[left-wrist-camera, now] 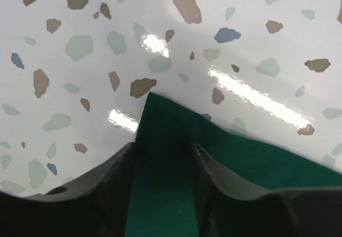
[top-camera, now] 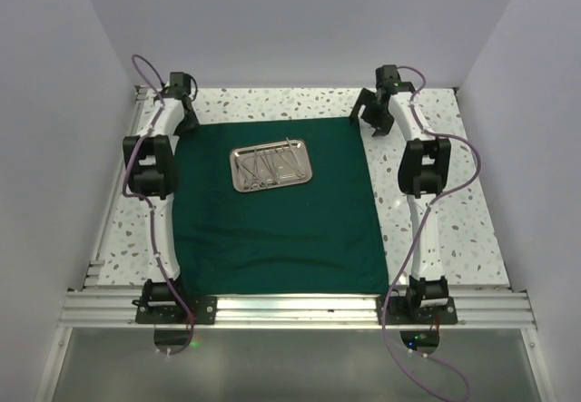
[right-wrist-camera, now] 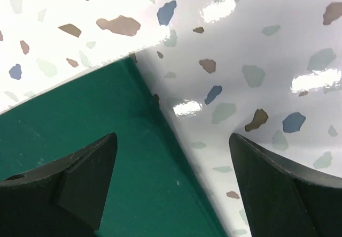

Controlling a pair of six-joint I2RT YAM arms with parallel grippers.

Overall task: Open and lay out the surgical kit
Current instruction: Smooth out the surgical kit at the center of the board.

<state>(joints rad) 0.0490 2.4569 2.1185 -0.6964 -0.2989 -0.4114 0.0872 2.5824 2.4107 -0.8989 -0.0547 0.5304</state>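
The dark green cloth wrap [top-camera: 272, 230] lies spread open and flat on the speckled table. The small steel tray [top-camera: 234, 171] sits on its far half and holds several slim silver instruments [top-camera: 270, 168]. My left gripper [top-camera: 188, 116] is at the cloth's far left corner. In the left wrist view it [left-wrist-camera: 163, 146] is open, jaws partly apart, with the cloth corner [left-wrist-camera: 267, 162] lying between them. My right gripper [top-camera: 370, 121] is at the far right corner. In the right wrist view it [right-wrist-camera: 172, 138] is wide open and straddles the cloth's edge [right-wrist-camera: 69, 108].
The white speckled table [top-camera: 436, 230] shows as strips left, right and behind the cloth. An aluminium rail [top-camera: 290, 309] with both arm bases runs along the near edge. White walls enclose the table on three sides.
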